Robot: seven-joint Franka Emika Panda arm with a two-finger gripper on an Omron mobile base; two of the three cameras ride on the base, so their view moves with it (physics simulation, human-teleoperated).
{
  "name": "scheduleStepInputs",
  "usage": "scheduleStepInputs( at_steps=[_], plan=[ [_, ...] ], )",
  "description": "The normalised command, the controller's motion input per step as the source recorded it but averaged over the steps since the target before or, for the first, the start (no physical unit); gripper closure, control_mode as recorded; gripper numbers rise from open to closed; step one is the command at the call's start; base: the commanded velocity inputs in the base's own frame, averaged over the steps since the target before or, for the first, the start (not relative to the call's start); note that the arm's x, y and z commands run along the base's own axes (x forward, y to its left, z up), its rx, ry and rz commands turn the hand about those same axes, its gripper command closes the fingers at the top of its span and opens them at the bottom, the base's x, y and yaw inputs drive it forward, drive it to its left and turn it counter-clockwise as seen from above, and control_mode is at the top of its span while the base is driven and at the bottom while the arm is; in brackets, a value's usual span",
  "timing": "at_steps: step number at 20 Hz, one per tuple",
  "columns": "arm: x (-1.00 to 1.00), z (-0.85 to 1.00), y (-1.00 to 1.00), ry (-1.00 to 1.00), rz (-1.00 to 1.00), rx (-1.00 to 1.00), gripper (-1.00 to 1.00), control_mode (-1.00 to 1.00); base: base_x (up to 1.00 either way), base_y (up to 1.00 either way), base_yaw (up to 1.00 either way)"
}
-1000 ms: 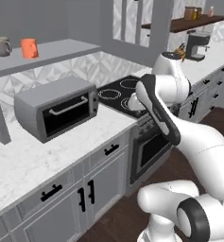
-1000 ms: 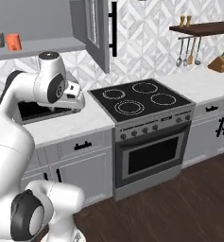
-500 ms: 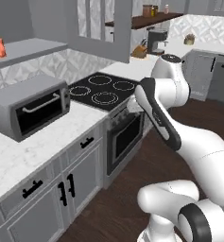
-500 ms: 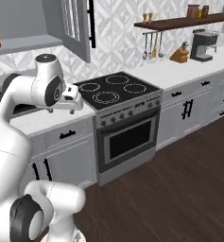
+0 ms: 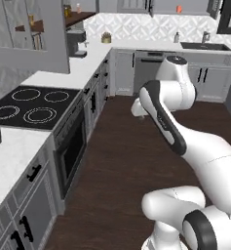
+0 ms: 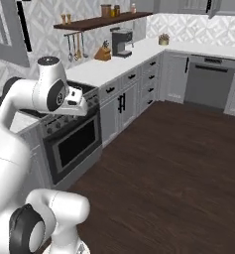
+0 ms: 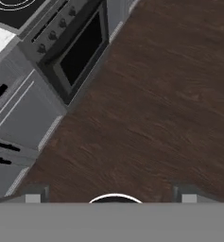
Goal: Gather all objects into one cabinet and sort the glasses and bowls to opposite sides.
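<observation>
The end effector (image 7: 111,198), fingers spread wide and seemingly empty, hangs above the dark floor (image 7: 170,94).

Left base view: from behind the arm, facing along the stove (image 5: 31,105) toward the far sink counter (image 5: 204,46). Right base view: same stove (image 6: 72,131) (same side), coffee machine (image 6: 121,42) beyond. Hand view: steeply down, close over floor (image 7: 156,118) and oven door (image 7: 82,49).

Open floor (image 7: 156,118) — oven (image 7: 82,49) beside
</observation>
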Motion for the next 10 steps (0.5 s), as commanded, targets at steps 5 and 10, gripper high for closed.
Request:
scheduleStepInputs(
  at_steps=[5, 10],
  plan=[
    [0.00, 0.00, 0.00, 0.00, 0.00, 0.00, -1.00, 1.00, 0.90, -0.05, -0.37],
    [0.00, 0.00, 0.00, 0.00, 0.00, 0.00, -1.00, 1.00, 1.00, 0.07, -0.31]
  ],
)
